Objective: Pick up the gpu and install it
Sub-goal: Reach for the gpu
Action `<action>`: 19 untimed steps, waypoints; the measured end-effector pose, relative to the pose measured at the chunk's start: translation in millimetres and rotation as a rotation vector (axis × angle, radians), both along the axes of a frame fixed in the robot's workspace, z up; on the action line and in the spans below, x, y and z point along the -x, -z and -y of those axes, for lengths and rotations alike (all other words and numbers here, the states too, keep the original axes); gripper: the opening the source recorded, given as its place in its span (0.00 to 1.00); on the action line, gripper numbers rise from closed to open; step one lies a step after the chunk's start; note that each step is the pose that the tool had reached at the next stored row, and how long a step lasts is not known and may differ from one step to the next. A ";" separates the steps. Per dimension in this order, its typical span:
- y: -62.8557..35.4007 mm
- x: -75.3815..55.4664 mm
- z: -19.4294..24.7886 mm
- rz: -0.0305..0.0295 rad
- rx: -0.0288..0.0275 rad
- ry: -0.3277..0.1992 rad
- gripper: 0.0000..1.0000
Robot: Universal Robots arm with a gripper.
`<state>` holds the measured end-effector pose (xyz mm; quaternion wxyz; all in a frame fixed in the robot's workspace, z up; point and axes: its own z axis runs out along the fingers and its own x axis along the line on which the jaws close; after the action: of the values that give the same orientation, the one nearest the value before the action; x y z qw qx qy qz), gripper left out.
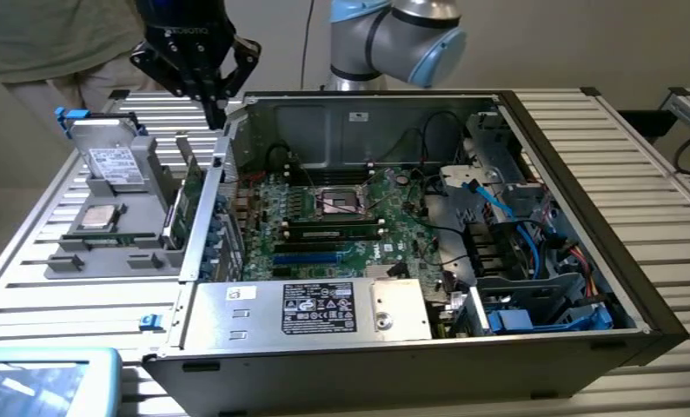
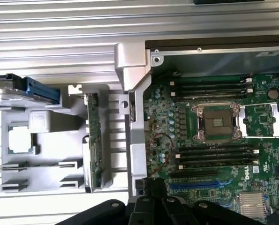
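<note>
Exterior view, its left to its right:

- Person in a beige top [image 1: 38,39] stands behind the table's far corner.
- Grey parts tray [image 1: 84,261] on the slatted table [image 1: 21,295]; a labelled hard drive [image 1: 111,163] stands upright in its rear bay.
- The gpu [image 2: 94,140] stands on edge in a slot at the tray's case-side edge, green board showing, just beside the case wall. It is not gripped.
- Gripper [image 1: 215,109] hangs above the tray's rear and the case's corner, well clear of the gpu. Fingers are drawn together at the tips, holding nothing.
- Open computer case [image 1: 623,261]: motherboard [image 1: 397,230] exposed, empty CPU socket [image 1: 342,201] at centre, power supply [image 1: 321,308] at the near side, blue cables [image 1: 496,201] toward the far right.
</note>
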<state>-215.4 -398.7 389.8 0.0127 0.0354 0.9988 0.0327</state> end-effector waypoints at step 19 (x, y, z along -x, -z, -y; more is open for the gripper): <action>7.8 75.0 -0.6 -0.0008 -0.0237 -0.004 0.12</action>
<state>-290.4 -398.0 382.0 0.0118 0.0337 0.9984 0.0445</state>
